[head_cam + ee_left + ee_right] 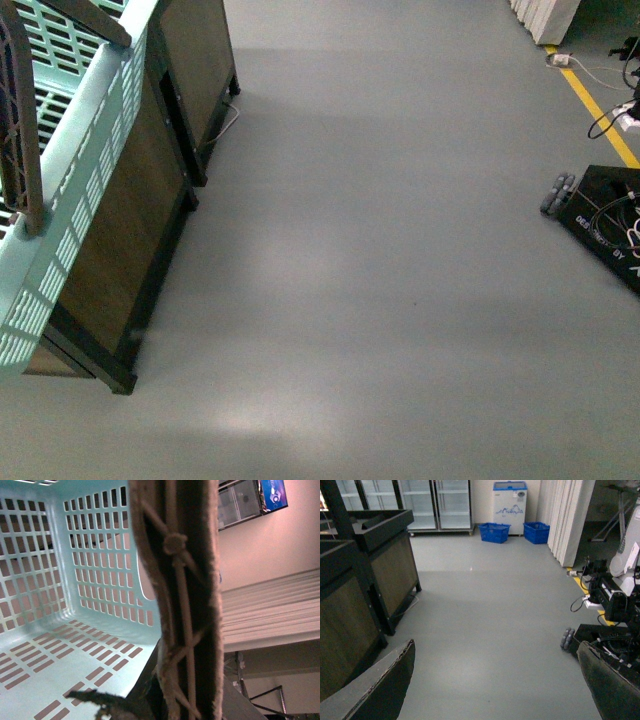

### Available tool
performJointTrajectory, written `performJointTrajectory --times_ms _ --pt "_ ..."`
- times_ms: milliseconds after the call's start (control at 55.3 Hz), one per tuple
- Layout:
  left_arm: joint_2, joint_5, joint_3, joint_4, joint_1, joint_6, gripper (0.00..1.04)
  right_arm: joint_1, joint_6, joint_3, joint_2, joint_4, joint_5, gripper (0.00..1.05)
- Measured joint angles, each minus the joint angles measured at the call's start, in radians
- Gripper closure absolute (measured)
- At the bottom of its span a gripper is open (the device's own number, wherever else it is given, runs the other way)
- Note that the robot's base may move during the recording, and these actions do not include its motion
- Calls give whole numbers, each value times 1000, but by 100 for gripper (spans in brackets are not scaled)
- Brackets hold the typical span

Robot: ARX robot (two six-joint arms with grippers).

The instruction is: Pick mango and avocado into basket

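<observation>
The light teal lattice basket (95,130) hangs raised at the far left of the front view, its grey-brown handle (20,140) standing up. In the left wrist view my left gripper (167,702) is shut on that handle (200,605), which has brown cross ribs along it. The part of the basket base (60,650) that shows holds no fruit. My right gripper (496,672) is open over bare floor, its dark fingers (390,685) wide apart with nothing between them. The mango and the avocado are out of view.
Two dark wooden display stands (130,220) stand right beside the basket on the left. A wheeled black base with cables (605,225) and a yellow floor line (600,110) are at the right. Blue baskets (495,531) and glass-door fridges (437,505) line the far wall.
</observation>
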Motion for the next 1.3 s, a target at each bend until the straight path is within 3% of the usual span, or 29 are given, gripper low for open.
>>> performJointTrajectory --times_ms 1302 --pt "-1 -3 0 0 -3 -6 98 0 0 0 -1 0 0 9"
